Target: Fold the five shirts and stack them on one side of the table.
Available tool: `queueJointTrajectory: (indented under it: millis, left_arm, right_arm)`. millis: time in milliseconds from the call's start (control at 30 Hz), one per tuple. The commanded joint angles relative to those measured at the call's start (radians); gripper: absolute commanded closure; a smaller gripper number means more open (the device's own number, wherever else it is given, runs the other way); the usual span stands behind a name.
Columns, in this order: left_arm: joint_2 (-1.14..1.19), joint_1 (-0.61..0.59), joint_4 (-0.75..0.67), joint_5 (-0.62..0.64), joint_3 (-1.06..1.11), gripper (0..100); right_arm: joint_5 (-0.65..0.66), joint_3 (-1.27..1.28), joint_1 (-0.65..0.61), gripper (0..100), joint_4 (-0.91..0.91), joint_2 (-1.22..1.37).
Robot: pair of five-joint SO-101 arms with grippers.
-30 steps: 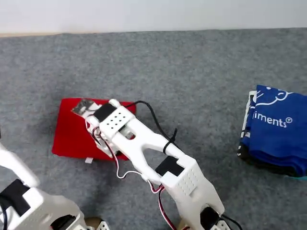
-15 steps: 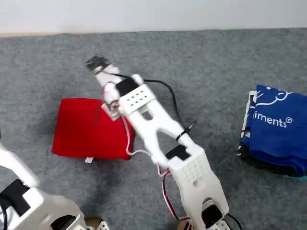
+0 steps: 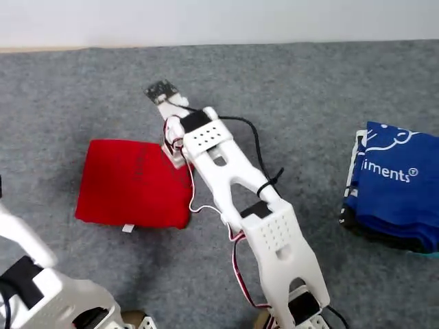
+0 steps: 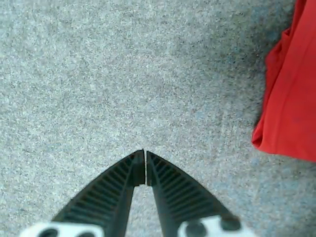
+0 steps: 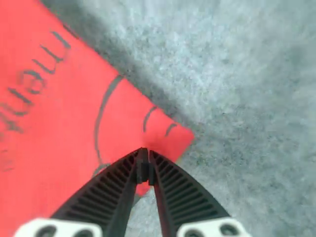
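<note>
A folded red shirt (image 3: 130,184) lies flat on the left part of the grey table. My right gripper (image 5: 143,168) is shut, its tips over the shirt's (image 5: 59,123) far right corner; I cannot tell whether fabric is pinched. In the high view that gripper (image 3: 177,156) sits under the white right arm (image 3: 226,178) at the same corner. A stack of folded shirts with a blue one (image 3: 394,185) on top stands at the table's right edge. My left gripper (image 4: 145,170) is shut and empty over bare carpet, beside an edge of the red shirt (image 4: 291,98).
The left arm's base (image 3: 41,291) sits at the near left corner. Grey carpet (image 3: 295,103) covers the table between the red shirt and the stack. A pale wall runs along the far edge.
The right arm moved away from the near right corner of the red shirt, swung toward the far side, then came to the shirt's far right corner. The shirt and the stack kept their places.
</note>
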Motion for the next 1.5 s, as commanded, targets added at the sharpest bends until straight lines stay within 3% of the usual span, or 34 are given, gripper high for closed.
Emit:
queueJointTrajectory:
  millis: [0, 100, 233, 400, 733, 1133, 1400, 1467]
  left_arm:
    - [-0.049, 0.011, -0.011, -0.002, -0.028, 99]
    - [-0.049, 0.011, -0.011, -0.002, -0.028, 99]
    - [-0.048, 0.011, -0.008, -0.002, -0.028, 99]
    - [-0.048, 0.026, -0.006, -0.002, -0.013, 99]
    - [-0.051, 0.048, -0.009, -0.003, 0.07, 99]
    - [-0.051, 0.049, -0.011, -0.003, 0.068, 99]
    - [-0.049, 0.049, -0.052, -0.003, 0.07, 99]
    - [-0.049, 0.051, -0.052, -0.003, 0.07, 99]
  right_arm:
    - [0.003, -0.052, -0.019, 97.8, 0.061, -0.128]
    - [-0.068, -0.052, -0.021, 90.8, 0.173, -0.153]
    - [-0.327, -0.052, -0.041, 79.8, 0.312, -0.16]
    - [-0.499, -0.051, -0.119, 71.6, 0.312, -0.147]
    - [-0.532, -0.051, -0.15, 71.2, 0.084, -0.018]
    - [-0.535, -0.052, -0.171, 71.7, 0.071, 0.133]
    - [-0.466, -0.052, -0.182, 98.2, 0.108, 0.162]
    - [-0.443, -0.052, -0.171, 98.5, 0.139, 0.154]
